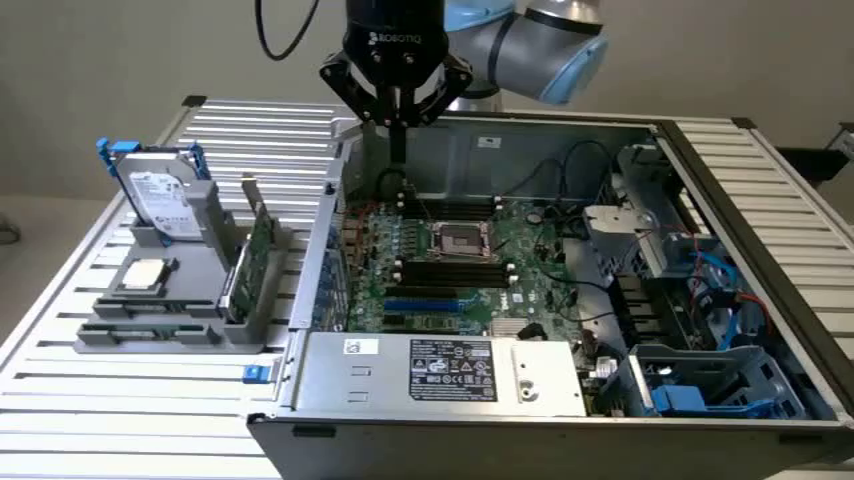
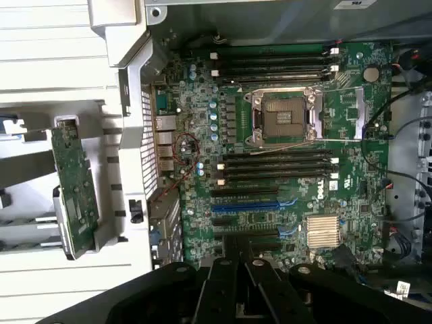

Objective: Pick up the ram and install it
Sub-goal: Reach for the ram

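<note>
Gripper point(image 1: 398, 155): hovering top-centre over open PC case point(image 1: 534, 140), jaws pressing together, gripping nothing. Ram point(image 1: 264, 245): standing on edge in grey rack point(image 1: 147, 335), centre-left on counter point(image 1: 80, 400), well apart from gripper.

Ext. view: arm point(image 1: 547, 40) cut off by upper edge; case point(image 1: 400, 425) corner cut at ext. view's right. PSU label point(image 1: 454, 365) txt too small to read. Wrist view: gripper point(image 2: 236, 253) body runs off frame & hides a strip of motherboard point(image 2: 283, 202); chip markings illegible.
</note>
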Available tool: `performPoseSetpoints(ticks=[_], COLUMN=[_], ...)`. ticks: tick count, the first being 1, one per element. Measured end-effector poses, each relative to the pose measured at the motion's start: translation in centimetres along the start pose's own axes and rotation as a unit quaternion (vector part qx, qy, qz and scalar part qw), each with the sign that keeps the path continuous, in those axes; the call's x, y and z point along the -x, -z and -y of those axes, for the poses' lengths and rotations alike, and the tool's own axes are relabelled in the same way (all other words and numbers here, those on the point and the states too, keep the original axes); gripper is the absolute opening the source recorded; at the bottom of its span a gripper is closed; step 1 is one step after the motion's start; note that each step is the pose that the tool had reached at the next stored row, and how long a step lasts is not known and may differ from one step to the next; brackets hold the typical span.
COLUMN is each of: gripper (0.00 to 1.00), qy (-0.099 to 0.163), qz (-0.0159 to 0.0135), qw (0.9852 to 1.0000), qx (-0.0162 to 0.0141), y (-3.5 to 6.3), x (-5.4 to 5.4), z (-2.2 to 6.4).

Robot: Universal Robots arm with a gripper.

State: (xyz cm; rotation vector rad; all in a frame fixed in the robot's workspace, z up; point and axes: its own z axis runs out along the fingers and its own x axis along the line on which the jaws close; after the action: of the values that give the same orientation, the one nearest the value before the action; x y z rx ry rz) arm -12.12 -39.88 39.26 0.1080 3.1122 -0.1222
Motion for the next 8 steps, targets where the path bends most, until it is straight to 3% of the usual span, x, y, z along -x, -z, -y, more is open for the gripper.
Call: performPoseSetpoints(ticks=[8], gripper=[0.11], qy=[0.000], qz=[0.0000], qw=[1.0000], qx=[-0.0005], y=[0.01], x=[-0.28], z=[0.01])
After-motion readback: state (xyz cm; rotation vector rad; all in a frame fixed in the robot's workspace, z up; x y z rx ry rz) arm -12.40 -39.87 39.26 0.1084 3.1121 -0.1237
